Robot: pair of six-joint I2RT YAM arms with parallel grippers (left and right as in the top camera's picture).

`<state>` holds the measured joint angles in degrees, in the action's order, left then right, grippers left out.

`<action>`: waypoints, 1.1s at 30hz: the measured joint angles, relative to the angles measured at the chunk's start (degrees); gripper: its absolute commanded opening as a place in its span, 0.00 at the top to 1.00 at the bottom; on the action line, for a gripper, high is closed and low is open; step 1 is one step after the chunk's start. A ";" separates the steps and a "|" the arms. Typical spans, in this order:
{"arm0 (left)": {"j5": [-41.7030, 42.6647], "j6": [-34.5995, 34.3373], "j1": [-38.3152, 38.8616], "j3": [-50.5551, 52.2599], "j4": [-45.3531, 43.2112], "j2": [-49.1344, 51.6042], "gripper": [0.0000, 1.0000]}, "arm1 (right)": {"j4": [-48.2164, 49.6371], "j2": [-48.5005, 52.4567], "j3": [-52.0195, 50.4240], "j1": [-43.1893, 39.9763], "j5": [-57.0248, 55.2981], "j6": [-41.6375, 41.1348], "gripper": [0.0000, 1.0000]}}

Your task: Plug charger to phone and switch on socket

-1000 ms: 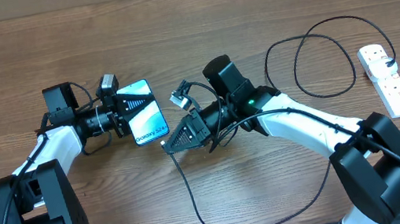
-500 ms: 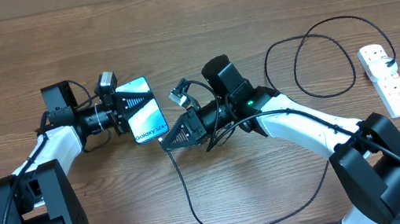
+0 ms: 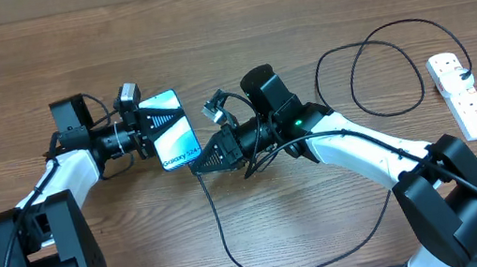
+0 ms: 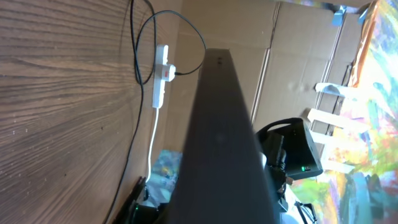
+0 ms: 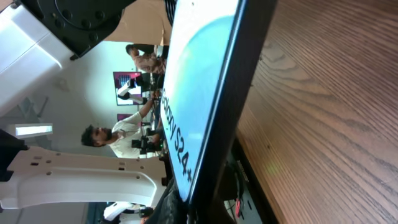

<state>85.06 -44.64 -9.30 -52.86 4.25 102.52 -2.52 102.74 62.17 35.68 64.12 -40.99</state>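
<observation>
Glossy phone [image 3: 179, 144], matt wood-grain table [image 3: 19, 62]

The right gripper [image 3: 195, 167] with the charger [image 3: 219, 226] has neared the phone [image 3: 172, 129].

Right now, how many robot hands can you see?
2. The left gripper, left of the middle, holds the phone. The right gripper, right beside the phone's lower end, pinches the charger. None seem hidden.

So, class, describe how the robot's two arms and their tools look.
Left arm and right arm: white links, bulky black joints, thin black cables. Left tool and right tool: black, triangular. A green light shows on the right arm.
</observation>
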 measured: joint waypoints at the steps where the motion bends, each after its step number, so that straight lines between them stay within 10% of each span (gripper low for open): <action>1: -0.02 0.00 0.17 -0.02 -0.35 0.00 0.96 | 0.00 0.00 0.00 0.00 0.04 -0.24 0.96; 33: -0.92 0.04 0.72 -0.15 -4.74 0.00 0.96 | 0.96 0.42 0.00 0.04 3.98 -1.03 0.96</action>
<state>84.14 -44.60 -8.58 -53.01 -0.49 102.52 -1.56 103.15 62.17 35.73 68.10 -42.02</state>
